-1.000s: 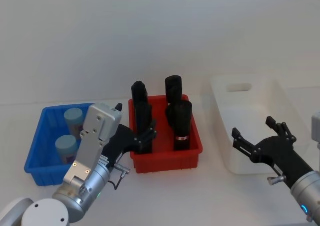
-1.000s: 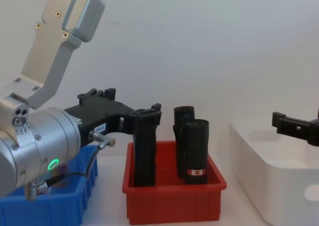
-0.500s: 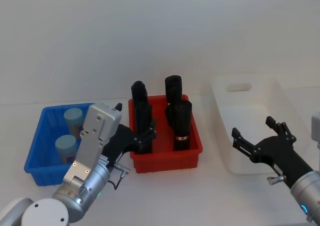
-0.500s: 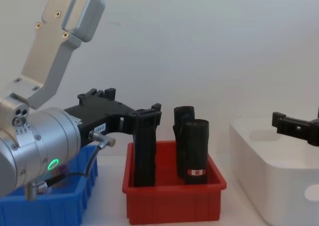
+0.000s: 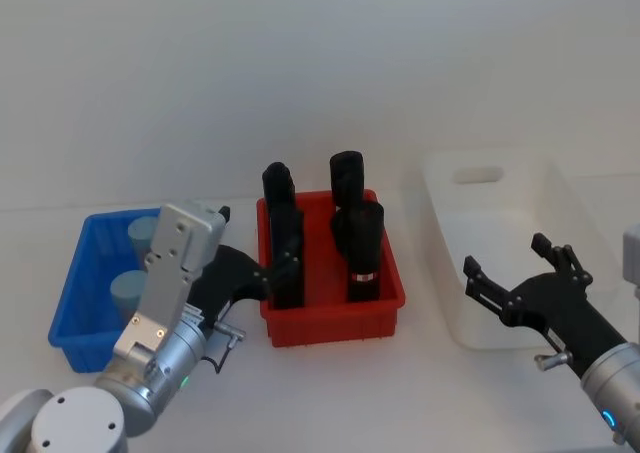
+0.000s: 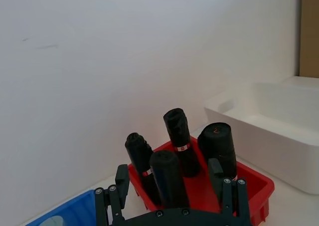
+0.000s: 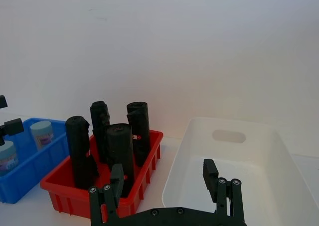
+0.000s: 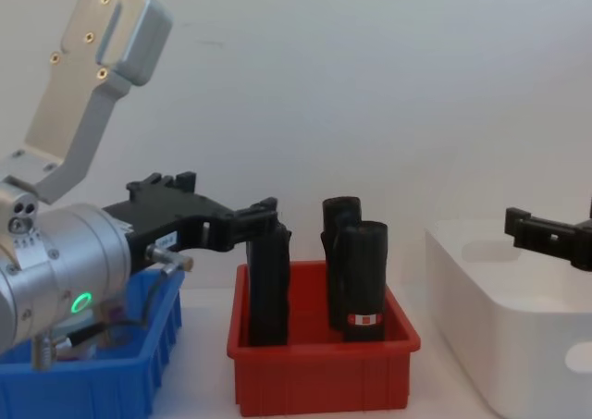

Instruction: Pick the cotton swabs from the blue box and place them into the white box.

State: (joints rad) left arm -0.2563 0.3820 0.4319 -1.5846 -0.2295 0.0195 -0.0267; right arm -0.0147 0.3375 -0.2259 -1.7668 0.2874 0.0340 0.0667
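The blue box [image 5: 70,313] sits at the left of the table. Two cotton swabs jars with light blue lids stand in it, one at the back [image 5: 140,231] and one nearer the front [image 5: 124,293]. Both are partly hidden by my left arm. My left gripper [image 5: 257,243] hovers open between the blue box and the red bin, with its right finger close to a black roll. The white box [image 5: 440,188] stands at the right, with nothing visible inside it. My right gripper [image 5: 510,263] is open and holds nothing in front of the white box's near wall.
A red bin [image 5: 330,318] stands between the blue and white boxes and holds several upright black rolls [image 5: 362,248]. A bare white wall rises behind the table. Open tabletop lies in front of the bins.
My left arm has shifted left, toward the blue box, and it now covers more of the jars. The right arm and the boxes have not moved.
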